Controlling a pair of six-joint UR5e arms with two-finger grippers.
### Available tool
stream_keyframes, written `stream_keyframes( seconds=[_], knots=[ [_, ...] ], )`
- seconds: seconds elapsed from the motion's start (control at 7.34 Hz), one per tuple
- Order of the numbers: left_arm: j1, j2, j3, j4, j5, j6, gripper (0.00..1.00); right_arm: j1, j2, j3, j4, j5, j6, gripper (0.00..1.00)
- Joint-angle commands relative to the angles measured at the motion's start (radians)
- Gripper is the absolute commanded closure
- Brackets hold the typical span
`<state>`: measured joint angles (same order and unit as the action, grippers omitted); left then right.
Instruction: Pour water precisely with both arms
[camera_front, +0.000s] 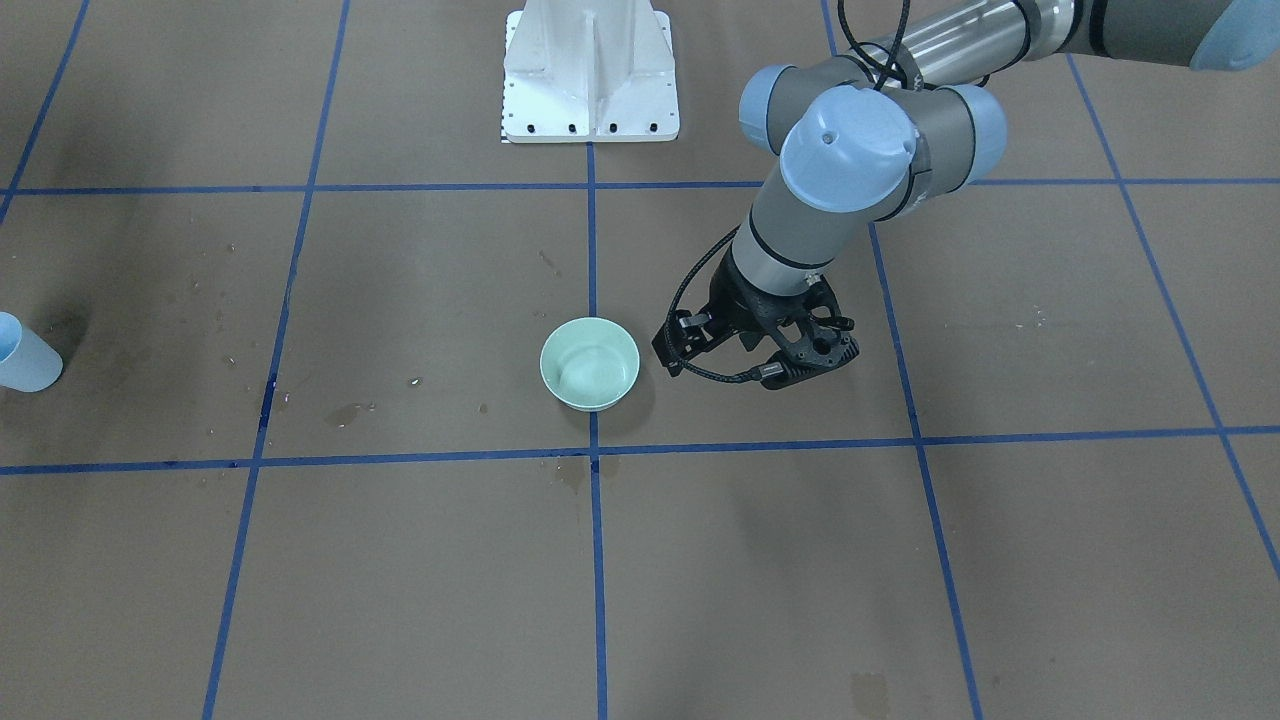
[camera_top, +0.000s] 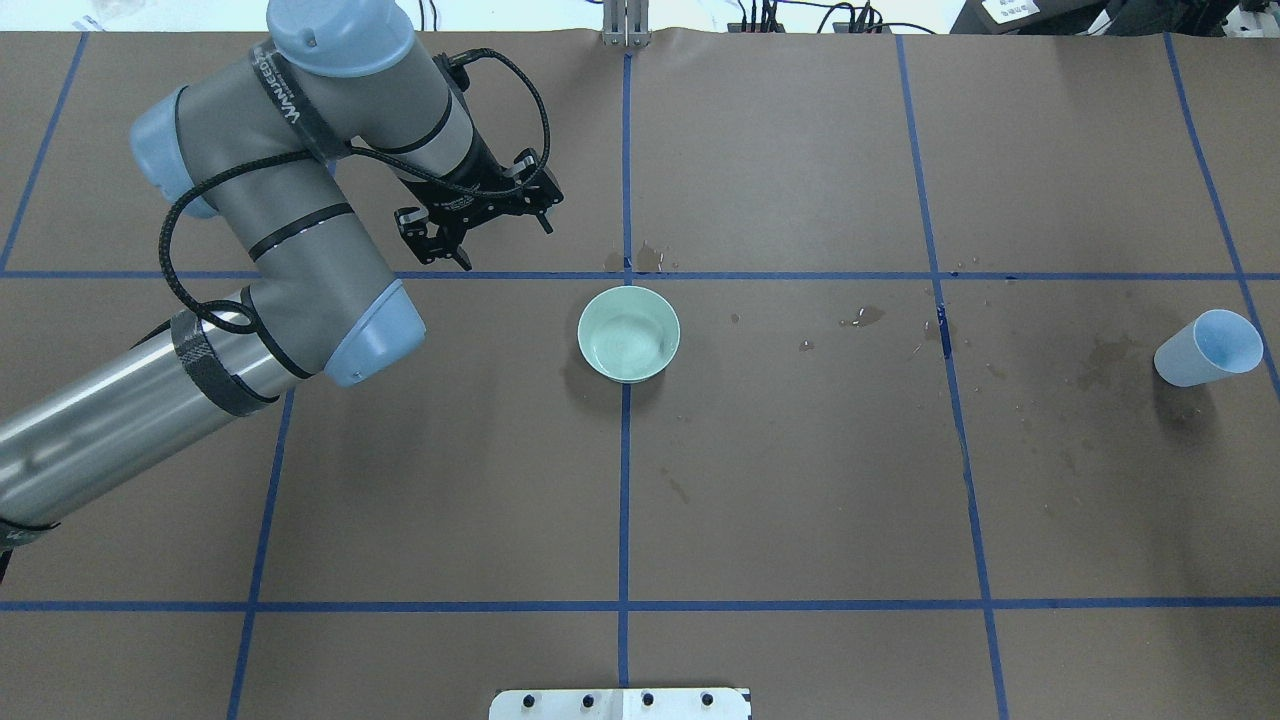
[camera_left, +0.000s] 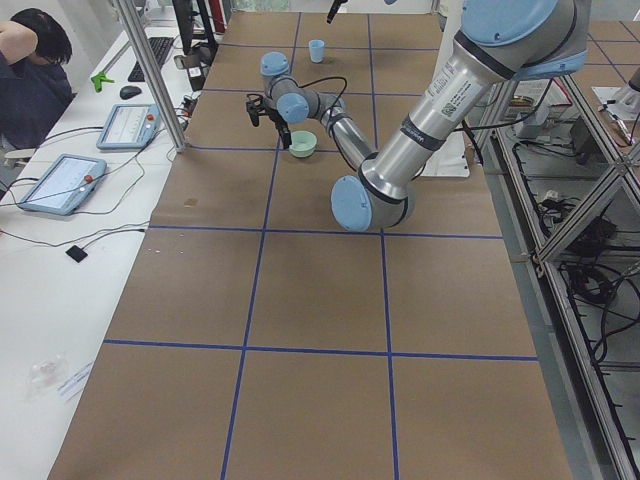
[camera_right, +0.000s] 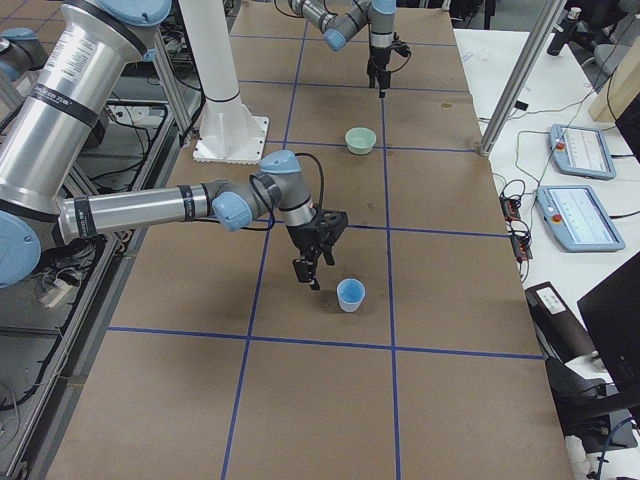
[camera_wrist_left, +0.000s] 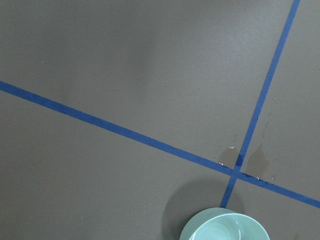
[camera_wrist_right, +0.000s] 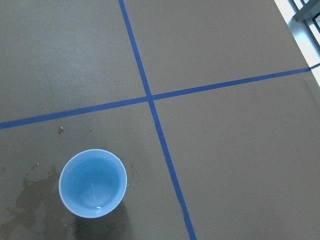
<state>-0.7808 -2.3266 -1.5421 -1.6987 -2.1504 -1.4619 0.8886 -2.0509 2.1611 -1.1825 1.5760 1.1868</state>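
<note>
A pale green bowl (camera_top: 628, 333) stands at the table's middle; it also shows in the front view (camera_front: 590, 363) and at the bottom of the left wrist view (camera_wrist_left: 225, 227). My left gripper (camera_top: 490, 232) hangs open and empty beside the bowl, on the far left of it, and shows in the front view (camera_front: 745, 360). A light blue cup (camera_top: 1205, 348) stands upright at the table's right end. The water is barely visible, a faint sheen at the cup's bottom (camera_wrist_right: 95, 200). My right gripper (camera_right: 308, 275) hovers close beside the cup (camera_right: 351, 295); it is open.
The white pedestal (camera_front: 590, 75) stands at the robot's side of the table. Dark stain patches (camera_top: 1100, 355) lie near the cup, and more lie by the tape crossing (camera_top: 640, 262). An operator (camera_left: 30, 70) sits at a side table with tablets (camera_left: 60, 182).
</note>
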Motion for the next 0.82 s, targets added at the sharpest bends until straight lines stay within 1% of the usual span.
stream_keyframes(
  seconds=[0.0, 0.27, 0.41, 0.54, 0.68],
  knots=[
    [0.000, 0.007, 0.000, -0.001, 0.001, 0.000, 0.00, -0.311, -0.009, -0.029, 0.015, -0.324, 0.341, 0.00],
    [0.006, 0.016, 0.002, -0.001, 0.001, 0.000, 0.00, -0.432, -0.003, -0.108, 0.014, -0.500, 0.460, 0.01],
    [0.006, 0.021, 0.004, -0.001, 0.001, 0.002, 0.00, -0.459, 0.004, -0.144, 0.014, -0.586, 0.491, 0.01],
    [0.006, 0.023, 0.004, -0.001, 0.001, 0.002, 0.00, -0.476, 0.018, -0.173, 0.015, -0.653, 0.519, 0.01],
    [0.006, 0.023, 0.004, -0.001, 0.001, 0.002, 0.00, -0.494, 0.052, -0.214, 0.014, -0.690, 0.542, 0.01]
  ],
)
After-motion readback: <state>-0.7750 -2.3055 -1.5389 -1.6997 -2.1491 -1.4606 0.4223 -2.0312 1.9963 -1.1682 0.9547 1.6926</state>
